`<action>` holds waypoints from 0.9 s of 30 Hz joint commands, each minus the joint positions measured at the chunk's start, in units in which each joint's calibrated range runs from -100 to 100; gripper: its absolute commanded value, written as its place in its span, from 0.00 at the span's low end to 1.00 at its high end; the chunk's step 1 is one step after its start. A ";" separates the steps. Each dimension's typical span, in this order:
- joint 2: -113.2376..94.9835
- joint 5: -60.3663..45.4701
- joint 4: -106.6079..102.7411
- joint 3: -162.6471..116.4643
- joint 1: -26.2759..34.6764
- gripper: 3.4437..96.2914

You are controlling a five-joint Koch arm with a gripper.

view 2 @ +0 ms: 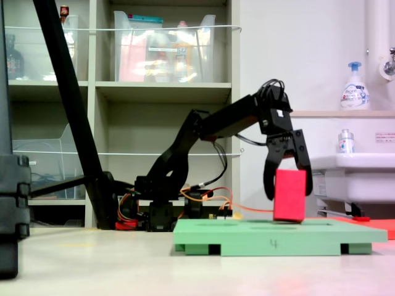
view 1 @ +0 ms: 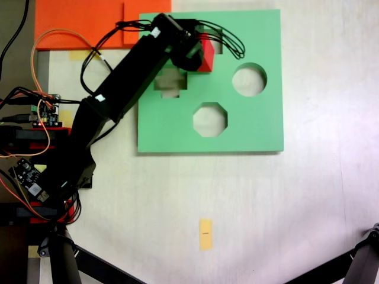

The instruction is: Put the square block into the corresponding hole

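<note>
One gripper (view 2: 287, 176), jaws clamped on the square block (view 2: 290, 195), holds it upright right of centre in the second exterior view, low over the green foam board (view 2: 278, 237), presumably so its flat faces line up with the square hole beneath, itself hidden.

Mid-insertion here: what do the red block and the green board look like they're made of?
Red block: looks matte, uniformly coloured, no glare; possibly foam or painted wood, hard to tell. Green board: thick, flat, matte slab with clean cut holes, likely foam. The hand grips the block.
</note>
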 commanded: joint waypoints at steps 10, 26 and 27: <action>6.96 0.39 11.44 4.59 0.78 0.27; 11.99 0.39 16.83 5.39 2.05 0.32; 12.55 0.39 17.22 5.39 2.05 0.34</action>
